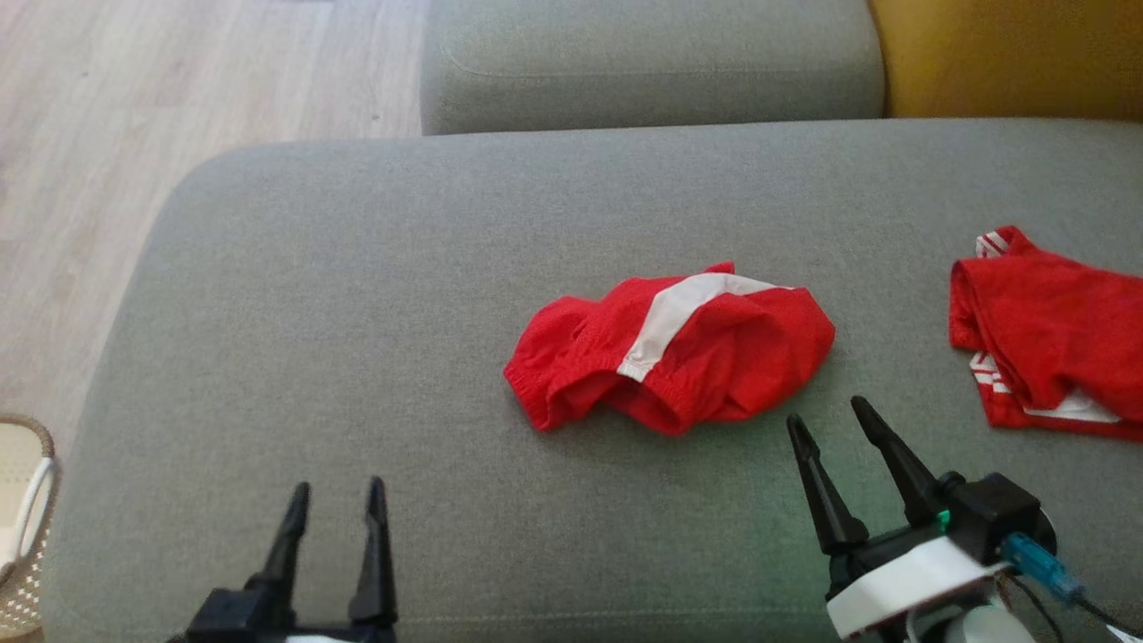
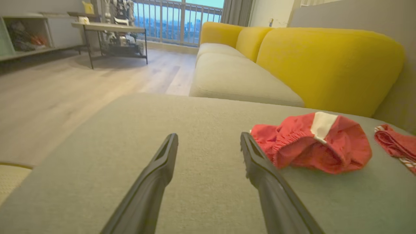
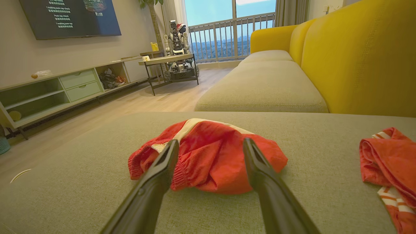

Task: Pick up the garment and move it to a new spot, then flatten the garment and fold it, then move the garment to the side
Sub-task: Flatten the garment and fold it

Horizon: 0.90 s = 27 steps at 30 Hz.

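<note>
Garment (image 1: 714, 366) of red cloth with one white stripe lies crumpled in a low heap on the grey seat cushion (image 1: 357, 313), a little to the right of the middle in the head view. It rests free on the cushion.

My right claw (image 1: 826, 411) is just beside it, at its near right edge. Its two dark fingers are spread wide apart and they pinch nothing. They point toward the heap, and in the head view a small strip of cushion shows between the tips and the cloth. In the right wrist view the garment (image 3: 211, 169) sits straight ahead, across the gap of my right claw (image 3: 210, 140).

My left claw (image 1: 338, 484) is well apart from the garment, near the front of the cushion on the left side. It is also spread wide and empty. In the left wrist view my left claw (image 2: 208, 134) points over bare cushion, and the garment (image 2: 325, 149) lies to the right of it.

A second red piece of clothing (image 1: 1054, 330), with red and white striped trim, lies at the right edge of the cushion, apart from the garment. Behind the cushion stands a yellow backrest (image 2: 325, 65).
</note>
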Available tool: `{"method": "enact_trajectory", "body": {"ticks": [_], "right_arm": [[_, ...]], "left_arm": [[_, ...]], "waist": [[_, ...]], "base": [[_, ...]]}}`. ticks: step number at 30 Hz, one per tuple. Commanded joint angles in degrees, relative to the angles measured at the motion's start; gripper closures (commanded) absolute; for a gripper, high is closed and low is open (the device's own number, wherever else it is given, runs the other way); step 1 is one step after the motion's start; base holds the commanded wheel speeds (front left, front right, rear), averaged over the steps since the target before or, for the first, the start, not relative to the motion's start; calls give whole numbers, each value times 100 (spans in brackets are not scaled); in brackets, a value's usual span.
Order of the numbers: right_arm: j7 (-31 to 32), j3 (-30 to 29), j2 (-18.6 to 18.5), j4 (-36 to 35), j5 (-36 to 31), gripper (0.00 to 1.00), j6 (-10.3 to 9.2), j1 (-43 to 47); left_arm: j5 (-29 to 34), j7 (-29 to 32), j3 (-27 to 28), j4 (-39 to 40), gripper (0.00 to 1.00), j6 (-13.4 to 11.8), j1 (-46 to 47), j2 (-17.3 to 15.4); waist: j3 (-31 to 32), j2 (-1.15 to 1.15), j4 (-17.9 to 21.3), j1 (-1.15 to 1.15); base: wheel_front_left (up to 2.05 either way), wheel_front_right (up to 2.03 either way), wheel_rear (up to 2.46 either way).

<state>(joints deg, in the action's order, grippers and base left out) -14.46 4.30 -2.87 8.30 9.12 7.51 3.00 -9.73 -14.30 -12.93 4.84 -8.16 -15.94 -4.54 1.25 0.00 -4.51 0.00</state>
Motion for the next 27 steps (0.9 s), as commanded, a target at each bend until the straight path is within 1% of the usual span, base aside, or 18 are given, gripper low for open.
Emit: {"method": "enact_trajectory", "body": {"ticks": [1,5,7,10,12,16,19,23,27], "right_arm": [[-54,158,0,-213,-33,0,-2,-243],[-54,148,0,-223,32,0,-2,-346],[-54,161,0,-258,75,0,-2,-446],[-54,164,0,-332,74,0,-2,-584],[-54,174,0,-379,51,0,-2,-658],[-54,187,0,-450,11,0,-2,-813],[-54,164,0,-506,1,0,-2,-904],[-54,152,0,-539,4,0,-2,-973],[-54,172,0,-564,13,0,-2,-1048]], "left_arm": [[-214,-70,126,85,0,164,358,100],[-708,-70,-88,-179,0,644,649,143],[-762,-70,-351,-386,0,911,875,149],[-879,7,-633,-719,0,1128,1270,155],[-1053,114,-803,-898,0,1224,1554,160],[-1851,324,-1111,-1160,0,1345,2063,164],[-2273,549,-1369,-1331,0,1407,2391,165],[-2468,692,-1562,-1451,0,1457,2645,165],[-2537,739,-1636,-1619,0,1485,2896,165]], "waist": [[-66,0,56,0],[-283,0,188,0],[-450,0,273,0],[-682,0,389,0],[-834,0,461,0],[-1104,0,612,0],[-1244,0,705,0],[-1340,0,777,0],[-1431,0,861,0]], "base": [[0,0,0],[0,0,0],[0,0,0],[0,0,0],[0,0,0],[0,0,0],[0,0,0],[0,0,0],[0,0,0]]}}
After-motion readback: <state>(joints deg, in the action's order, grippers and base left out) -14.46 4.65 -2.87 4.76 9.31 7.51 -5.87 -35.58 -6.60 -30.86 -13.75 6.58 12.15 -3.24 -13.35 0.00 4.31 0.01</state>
